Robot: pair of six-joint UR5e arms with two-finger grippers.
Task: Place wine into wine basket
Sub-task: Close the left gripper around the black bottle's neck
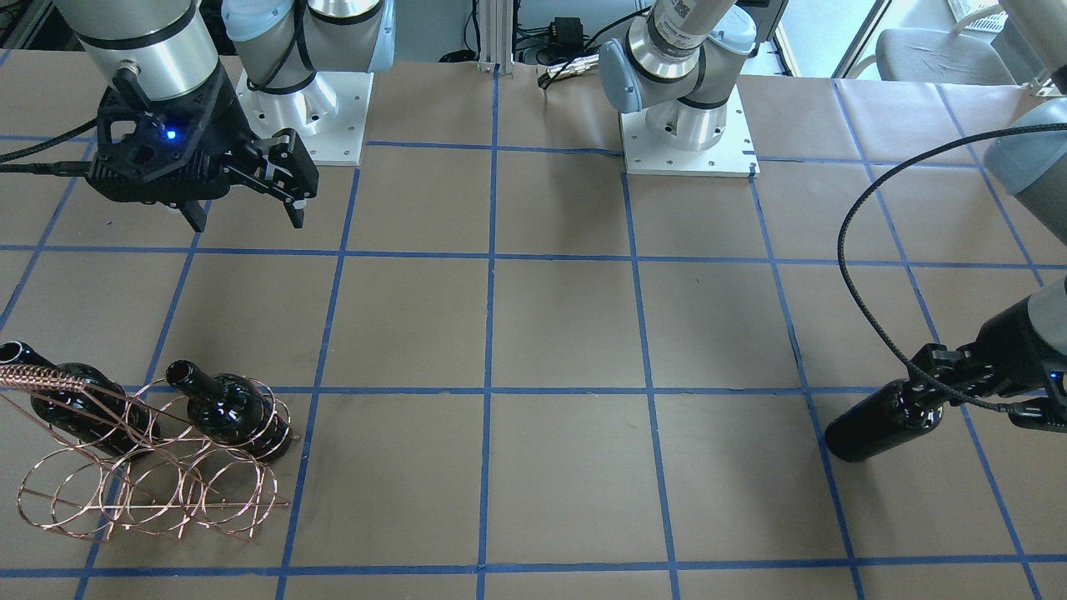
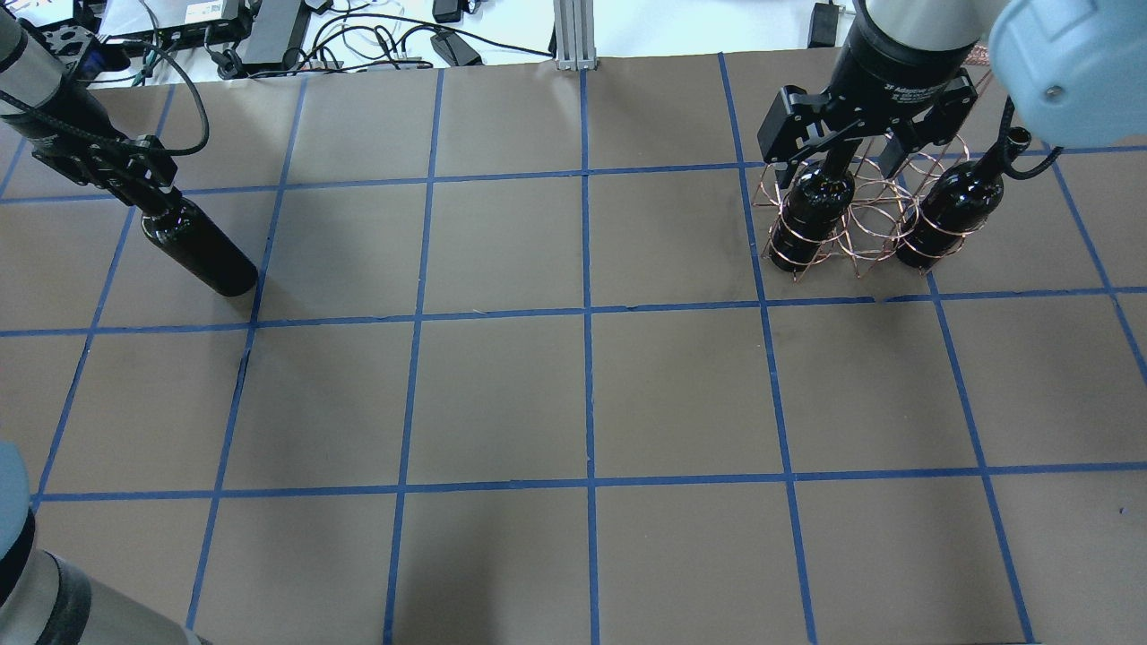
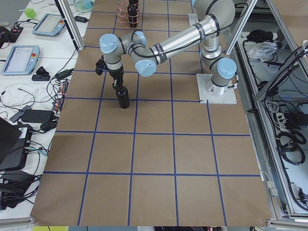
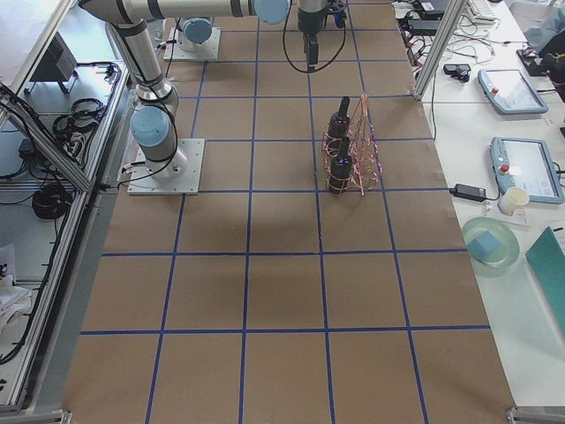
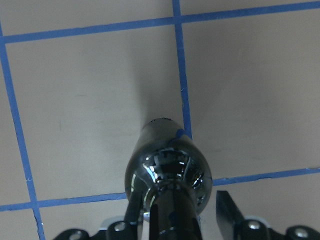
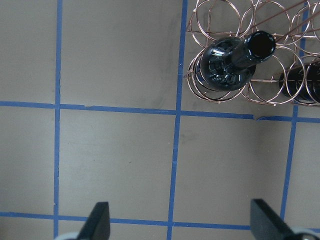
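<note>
The wine (image 2: 202, 255) is a dark glossy bottle that stands upright on the table at the far left; it also shows in the front view (image 1: 875, 425) and the left wrist view (image 5: 167, 167). My left gripper (image 2: 148, 184) straddles its neck. In the left wrist view a gap shows between the right finger (image 5: 225, 210) and the neck, so it is open. The copper wine basket (image 2: 874, 219) stands at the far right and holds two more bottles (image 2: 811, 210) (image 2: 954, 210). My right gripper (image 6: 182, 220) is open, empty and high beside the basket (image 6: 218, 98).
The table is brown paper with a grid of blue tape lines (image 2: 587, 313). The arms' white base plates (image 1: 688, 154) sit at the robot's edge. A black cable (image 1: 859, 275) loops from the left arm. Cables and devices lie beyond the far edge (image 2: 269, 27).
</note>
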